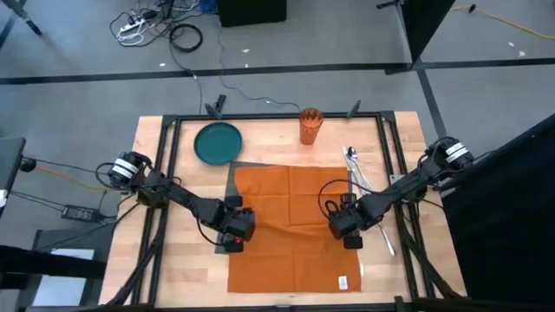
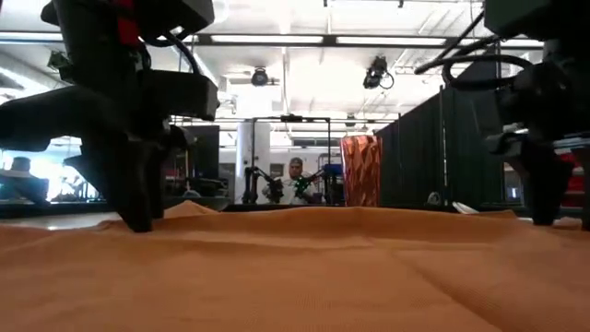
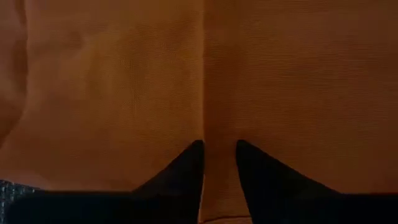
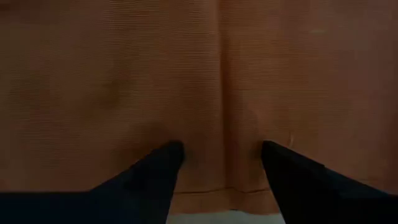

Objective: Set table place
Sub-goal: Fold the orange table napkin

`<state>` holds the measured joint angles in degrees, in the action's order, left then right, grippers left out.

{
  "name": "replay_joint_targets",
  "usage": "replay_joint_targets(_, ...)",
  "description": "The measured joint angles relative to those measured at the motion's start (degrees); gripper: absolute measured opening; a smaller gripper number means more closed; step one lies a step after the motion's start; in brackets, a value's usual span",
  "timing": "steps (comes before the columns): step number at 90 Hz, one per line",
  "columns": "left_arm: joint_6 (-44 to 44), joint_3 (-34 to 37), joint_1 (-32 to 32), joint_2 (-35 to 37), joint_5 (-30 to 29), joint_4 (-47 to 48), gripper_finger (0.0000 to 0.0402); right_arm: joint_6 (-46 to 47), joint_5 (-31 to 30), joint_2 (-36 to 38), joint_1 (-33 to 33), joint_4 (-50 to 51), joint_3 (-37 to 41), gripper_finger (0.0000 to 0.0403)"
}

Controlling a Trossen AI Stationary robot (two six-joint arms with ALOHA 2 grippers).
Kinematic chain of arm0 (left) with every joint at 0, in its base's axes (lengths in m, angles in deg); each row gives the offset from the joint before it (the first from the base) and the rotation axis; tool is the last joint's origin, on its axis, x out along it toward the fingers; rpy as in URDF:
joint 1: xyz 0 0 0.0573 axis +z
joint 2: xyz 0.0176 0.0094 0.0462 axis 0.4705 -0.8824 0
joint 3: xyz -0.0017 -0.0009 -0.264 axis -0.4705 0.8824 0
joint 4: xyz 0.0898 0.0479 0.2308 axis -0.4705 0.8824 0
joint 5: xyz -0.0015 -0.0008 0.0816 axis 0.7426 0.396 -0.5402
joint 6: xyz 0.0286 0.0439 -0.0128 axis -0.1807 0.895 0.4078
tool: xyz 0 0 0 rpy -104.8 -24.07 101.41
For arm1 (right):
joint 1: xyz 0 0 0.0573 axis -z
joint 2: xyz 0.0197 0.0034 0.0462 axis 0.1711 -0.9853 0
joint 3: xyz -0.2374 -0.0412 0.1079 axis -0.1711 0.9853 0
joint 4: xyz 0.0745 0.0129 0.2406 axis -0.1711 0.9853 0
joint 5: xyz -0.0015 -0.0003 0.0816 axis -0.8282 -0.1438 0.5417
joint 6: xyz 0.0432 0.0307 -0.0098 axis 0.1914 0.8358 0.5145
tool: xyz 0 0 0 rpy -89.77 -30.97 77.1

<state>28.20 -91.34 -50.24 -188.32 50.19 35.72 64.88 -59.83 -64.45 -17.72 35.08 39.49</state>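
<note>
**Both grippers down on the napkin**

Pressing down at the napkin's (image 1: 293, 227) left edge, the left gripper (image 3: 219, 163) has its fingers a narrow gap apart, with orange cloth showing between the tips; whether they pinch a fold there is hard to tell. The right gripper (image 4: 222, 163) sits at the napkin's right edge with its fingers spread wider, open, tips on or just above the cloth.

The napkin lies spread flat over the mat (image 1: 244, 165), which shows only as a dark strip along the cloth's far-left corner and left side. Beyond that corner a teal plate (image 1: 218, 142) rests on the table (image 1: 186, 260), just beside the mat. An orange cup (image 1: 310, 126) stands near the table's far edge. Silver cutlery (image 1: 355, 166) lies just right of the napkin, near the right arm.
</note>
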Motion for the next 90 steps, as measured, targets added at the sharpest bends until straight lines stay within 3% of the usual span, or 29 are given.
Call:
replay_joint_targets(14,0.04,0.02,0.02,-0.04,-0.02,0.06,0.0050,0.06,0.23,-0.05,-0.02,0.89,0.28,0.0164)
replay_joint_targets(43,0.13,0.05,0.00,-0.09,-0.83,0.27,0.0002,-2.53,0.29,-0.16,-0.02,1.13,0.34,0.0012)
replay_joint_targets(62,-0.09,-0.92,0.04,-0.29,-1.46,2.14,0.0000,-0.71,-0.34,-0.06,-0.02,2.71,-0.49,0.0003)
replay_joint_targets(90,-1.42,-8.56,-0.43,-0.35,-3.10,16.86,0.0000,1.37,-0.61,5.02,-0.15,10.61,-3.73,0.0000)
